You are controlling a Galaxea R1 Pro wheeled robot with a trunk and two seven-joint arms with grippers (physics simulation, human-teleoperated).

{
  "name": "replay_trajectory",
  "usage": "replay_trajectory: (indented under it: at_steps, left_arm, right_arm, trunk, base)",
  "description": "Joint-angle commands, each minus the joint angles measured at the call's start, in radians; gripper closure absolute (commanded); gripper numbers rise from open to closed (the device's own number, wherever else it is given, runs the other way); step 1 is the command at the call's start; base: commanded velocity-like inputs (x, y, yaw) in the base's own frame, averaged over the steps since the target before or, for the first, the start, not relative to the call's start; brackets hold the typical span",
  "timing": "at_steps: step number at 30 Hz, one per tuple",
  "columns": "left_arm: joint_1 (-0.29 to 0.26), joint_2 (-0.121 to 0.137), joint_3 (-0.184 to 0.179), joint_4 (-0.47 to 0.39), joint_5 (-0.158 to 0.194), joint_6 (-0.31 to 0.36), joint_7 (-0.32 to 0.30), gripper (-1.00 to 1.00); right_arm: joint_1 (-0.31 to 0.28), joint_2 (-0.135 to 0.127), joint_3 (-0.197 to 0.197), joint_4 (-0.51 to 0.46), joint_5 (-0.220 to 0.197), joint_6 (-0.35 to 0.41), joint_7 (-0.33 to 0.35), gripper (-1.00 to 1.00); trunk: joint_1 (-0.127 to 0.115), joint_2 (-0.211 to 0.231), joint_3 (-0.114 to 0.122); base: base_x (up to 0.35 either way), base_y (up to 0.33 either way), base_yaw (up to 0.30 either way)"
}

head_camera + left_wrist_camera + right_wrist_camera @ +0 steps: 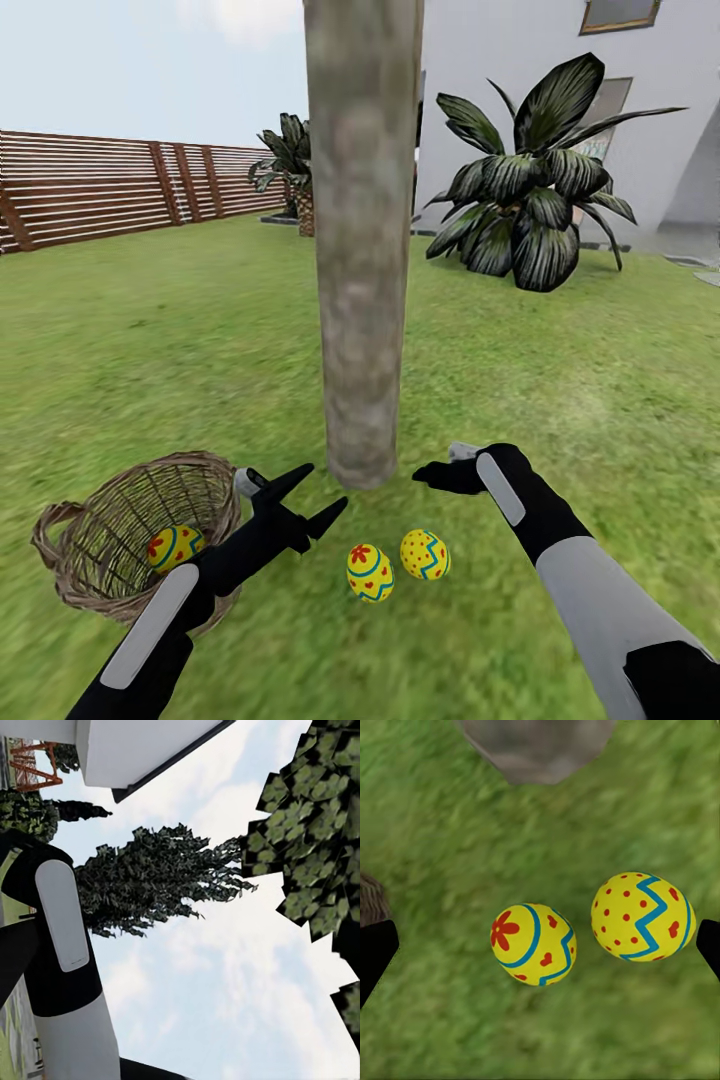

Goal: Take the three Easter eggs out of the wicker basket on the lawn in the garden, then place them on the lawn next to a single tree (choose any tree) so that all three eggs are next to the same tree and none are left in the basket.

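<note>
Two small yellow Easter eggs with red marks and blue zigzag bands are on the green grass lawn, just in front of the thick grey-beige mottled tree trunk: flower-marked egg and dotted egg, just beside each other, apart. In my right wrist view they lie between my finger tips, flower one, dotted one, trunk base beyond them. Third yellow egg is inside the round brown open-weave wicker basket, which sits on the grass to the left of the trunk. My left end effector hangs spread wide, empty, beside the basket rim. My right end effector hovers above the two eggs, wide, holding nothing. Brown slat fence, broad-leaved palm-like plant and white house wall behind.
</note>
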Motion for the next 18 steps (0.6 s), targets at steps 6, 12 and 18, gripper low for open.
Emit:
replay_trajectory:
  at_steps: [6,12,18]
  left_arm:
    - [-0.001,-0.001,-0.001,0.003,-0.003,0.002,-0.004,-1.0]
    - [-0.001,-0.001,-0.001,0.004,-0.006,0.001,-0.004,-1.0]
    - [-0.001,-0.004,-0.001,0.003,-0.008,0.001,-0.003,-1.0]
  right_arm:
    - [-0.001,-0.001,0.004,-0.001,-0.005,0.003,-0.002,-1.0]
    - [-0.001,-0.002,0.004,-0.001,-0.005,0.003,-0.002,-1.0]
    - [-0.001,-0.002,0.004,0.001,-0.006,0.003,-0.002,-1.0]
  trunk:
    - [-0.003,0.001,0.022]
    - [-0.004,0.002,0.03]
    - [-0.004,0.002,0.03]
  base:
    - [0.0,0.0,0.0]
    - [0.0,0.0,0.0]
    - [0.0,0.0,0.0]
